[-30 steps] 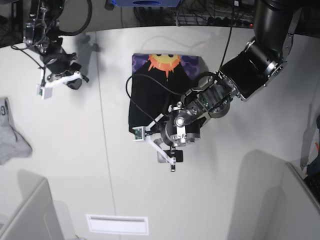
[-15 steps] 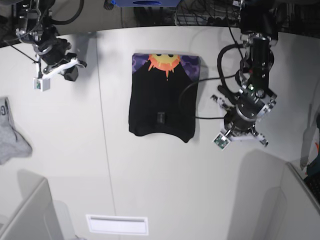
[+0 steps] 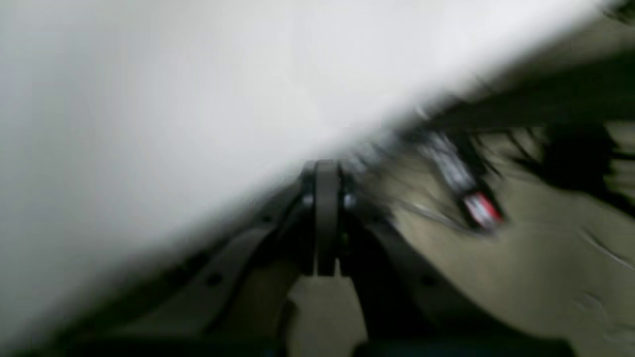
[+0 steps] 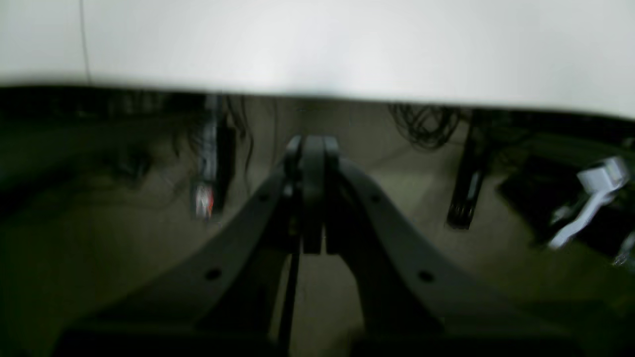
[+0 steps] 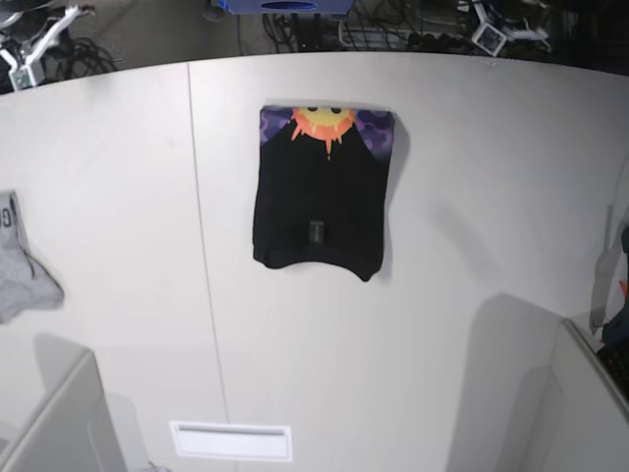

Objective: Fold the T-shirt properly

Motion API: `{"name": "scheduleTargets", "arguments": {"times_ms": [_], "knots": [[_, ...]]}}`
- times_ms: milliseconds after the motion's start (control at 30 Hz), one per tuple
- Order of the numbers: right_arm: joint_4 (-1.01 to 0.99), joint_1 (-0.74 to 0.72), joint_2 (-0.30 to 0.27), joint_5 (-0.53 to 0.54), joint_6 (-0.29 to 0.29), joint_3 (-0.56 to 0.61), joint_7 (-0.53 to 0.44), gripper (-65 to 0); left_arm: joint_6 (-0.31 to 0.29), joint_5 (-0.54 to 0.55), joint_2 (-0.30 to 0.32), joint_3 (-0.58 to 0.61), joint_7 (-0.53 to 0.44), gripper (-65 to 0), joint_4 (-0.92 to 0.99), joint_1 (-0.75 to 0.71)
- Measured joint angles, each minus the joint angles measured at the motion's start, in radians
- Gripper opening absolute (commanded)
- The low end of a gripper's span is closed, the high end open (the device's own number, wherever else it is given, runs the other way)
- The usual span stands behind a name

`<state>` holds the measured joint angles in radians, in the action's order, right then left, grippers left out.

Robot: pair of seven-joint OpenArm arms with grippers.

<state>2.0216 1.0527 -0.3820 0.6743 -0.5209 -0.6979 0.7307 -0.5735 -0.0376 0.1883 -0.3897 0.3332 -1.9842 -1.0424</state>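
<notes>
Black cotton lies folded on the pale counter (image 5: 442, 197) in the base view: the T-shirt (image 5: 322, 192) sits as a compact upright rectangle near the far middle, with a strip of purple print and an orange-yellow sun showing along its far edge. A small dark tag rests low on its plain black face, and its near edge curves slightly. A thin seam (image 5: 201, 246) in the counter runs just left of it. At the left edge, well apart from the shirt, lies a small grey cloth (image 5: 22, 265) with dark lettering. Both arms are drawn back past the far edge: only a white piece of the right hand (image 5: 29, 44) shows at the top left corner, and a white piece of the left hand (image 5: 491, 34) at the top right. From here I cannot tell how either hand stands.

The left wrist view is badly blurred. The left hand (image 3: 326, 218) has its two dark fingers pressed together with no gap and nothing between them. Behind it the counter's white edge slants across, with a tan floor and dark cables beyond.

In the right wrist view the right hand (image 4: 312, 196) is likewise pinched closed and holds nothing. The counter's edge runs level across the top, above floor, cables and a white bracket (image 4: 590, 198) at the right.
</notes>
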Motion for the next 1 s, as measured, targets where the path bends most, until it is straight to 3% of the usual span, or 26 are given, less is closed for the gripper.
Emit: {"name": "scheduleTargets", "arguments": {"times_ms": [67, 133, 233, 367, 467, 633, 733, 800, 833, 900, 933, 1000], "knots": [[-0.005, 0.069, -0.02, -0.046, -0.026, 0.079, 0.021, -65.0, 0.001, 0.001, -0.045, -0.021, -0.018, -65.0, 0.024, -0.042], [-0.04, 0.077, -0.032, -0.185, -0.024, 0.214, 0.05, -65.0, 0.013, 0.003, -0.083, -0.026, -0.026, -65.0, 0.079, -0.046], [-0.148, 0.024, -0.017, -0.401, -0.024, 0.442, 0.006, -65.0, 0.011, 0.002, -0.088, 0.041, -0.031, -65.0, 0.226, -0.021], [-0.406, -0.115, 0.08, -0.56, -0.029, 0.614, -0.058, -65.0, 0.013, -0.007, -0.064, 0.162, -0.04, -65.0, 0.483, 0.087], [-0.653, -0.21, 0.136, -0.631, -0.018, 0.653, -0.134, -65.0, 0.012, 0.005, -0.002, 0.266, -0.196, -65.0, 0.767, 0.193], [-1.179, -0.433, 0.187, -0.642, -0.015, 0.665, -0.383, -65.0, 0.026, -0.011, 0.048, 0.362, -0.551, -65.0, 1.426, 0.43], [-1.587, -0.581, 0.208, -0.627, -0.013, 0.668, -0.634, -65.0, 0.021, 0.003, 0.038, 0.479, -0.751, -65.0, 1.855, 0.633], [-1.806, -0.657, 0.222, -0.627, -0.011, 0.667, -0.828, -65.0, 0.016, -0.006, 0.027, 0.578, -0.835, -65.0, 1.988, 0.725], [-1.88, -0.681, 0.231, -0.631, -0.003, 0.667, -0.897, -65.0, 0.016, 0.001, 0.029, 0.614, -0.838, -65.0, 1.982, 0.744], [-1.948, -0.714, 0.262, -0.638, 0.079, 0.667, -1.018, -65.0, 0.024, 0.02, 0.031, 0.686, -0.865, -65.0, 1.974, 0.772], [-1.947, -0.717, 0.28, -0.631, 0.132, 0.667, -1.069, -65.0, 0.027, 0.019, 0.033, 0.715, -0.845, -65.0, 1.963, 0.776], [-1.931, -0.72, 0.307, -0.636, 0.237, 0.667, -1.083, -65.0, 0.102, 0.011, 0.031, 0.747, -0.725, -65.0, 1.917, 0.76]]}}
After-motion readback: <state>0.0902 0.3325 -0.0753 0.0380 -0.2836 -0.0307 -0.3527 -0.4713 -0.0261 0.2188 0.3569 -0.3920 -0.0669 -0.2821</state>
